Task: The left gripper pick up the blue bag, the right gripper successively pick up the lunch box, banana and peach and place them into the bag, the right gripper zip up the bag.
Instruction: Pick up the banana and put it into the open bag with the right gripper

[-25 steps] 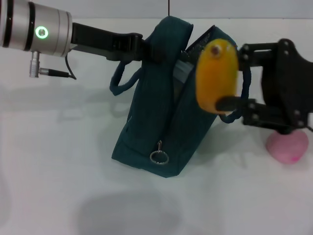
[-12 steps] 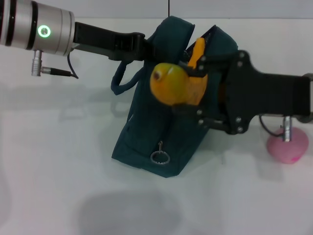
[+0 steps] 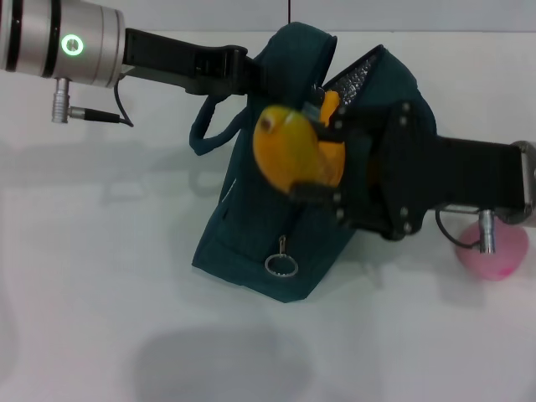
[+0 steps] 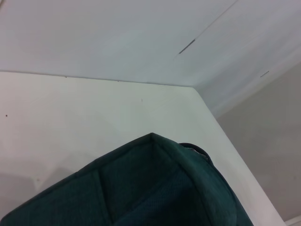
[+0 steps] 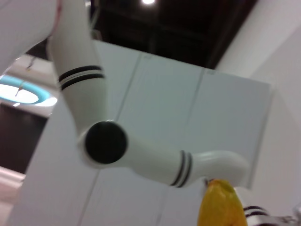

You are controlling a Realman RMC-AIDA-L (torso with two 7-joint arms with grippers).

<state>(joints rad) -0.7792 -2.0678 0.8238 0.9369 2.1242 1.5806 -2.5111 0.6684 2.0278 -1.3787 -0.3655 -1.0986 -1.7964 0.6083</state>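
Banana (image 3: 289,155), clenched in right tool (image 3: 322,167), has shifted lower against blue bag (image 3: 251,234).

The left pincer (image 3: 251,79) is reaching in level from the left, its silver wrist glowing green, its black fingers clamped on the upper edge of the blue bag (image 3: 251,234). The right pincer (image 3: 322,180) is stretching in from the right, fingers pointing toward the left pincer, gripping the banana (image 3: 289,155).
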